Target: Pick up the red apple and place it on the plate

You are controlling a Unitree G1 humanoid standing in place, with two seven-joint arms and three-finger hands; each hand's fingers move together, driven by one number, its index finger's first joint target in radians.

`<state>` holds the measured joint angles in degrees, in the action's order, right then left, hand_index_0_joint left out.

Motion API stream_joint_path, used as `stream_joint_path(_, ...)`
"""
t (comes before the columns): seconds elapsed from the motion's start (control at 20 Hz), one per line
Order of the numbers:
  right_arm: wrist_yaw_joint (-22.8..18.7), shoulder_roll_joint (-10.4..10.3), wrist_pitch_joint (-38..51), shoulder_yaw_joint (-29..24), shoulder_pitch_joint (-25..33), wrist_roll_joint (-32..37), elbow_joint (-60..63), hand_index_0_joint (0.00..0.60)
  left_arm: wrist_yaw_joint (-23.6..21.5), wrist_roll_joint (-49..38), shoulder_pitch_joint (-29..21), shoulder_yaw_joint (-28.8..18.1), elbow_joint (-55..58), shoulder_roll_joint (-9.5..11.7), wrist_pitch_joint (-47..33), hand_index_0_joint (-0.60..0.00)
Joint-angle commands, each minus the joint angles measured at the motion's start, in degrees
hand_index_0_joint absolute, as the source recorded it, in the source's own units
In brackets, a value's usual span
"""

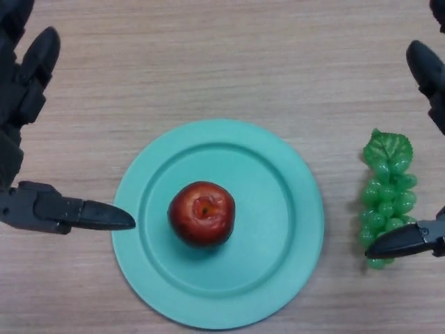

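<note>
Apple [201, 213]: sits upright at the plate's [292, 209] centre.
Left hand [28, 139]: fingers spread, empty.
Right hand [425, 139]: apparently spread too, beside the grapes [386, 198].

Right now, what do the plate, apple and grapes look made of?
Plate: probably plastic or melamine, an even matte teal with soft highlights. Apple: glossy red skin; real or a plastic replica, can't tell. Grapes: likely plastic, translucent uniform green beads with a stiff moulded leaf. Table: wood-grain surface, possibly laminate.

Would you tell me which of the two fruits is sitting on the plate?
The red apple, resting in the teal plate; the green grapes lie on the table to its right.
</note>
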<state>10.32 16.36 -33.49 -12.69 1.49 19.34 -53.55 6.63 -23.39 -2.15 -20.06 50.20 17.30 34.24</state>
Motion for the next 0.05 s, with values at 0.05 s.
stream_joint_path(0.05, 1.2, 0.5, 7.9, -1.3, 0.4, -2.0, -2.5, 0.000, -0.8, 2.6, -0.6, -1.2, 1.7, 1.3, -10.9, 0.000)
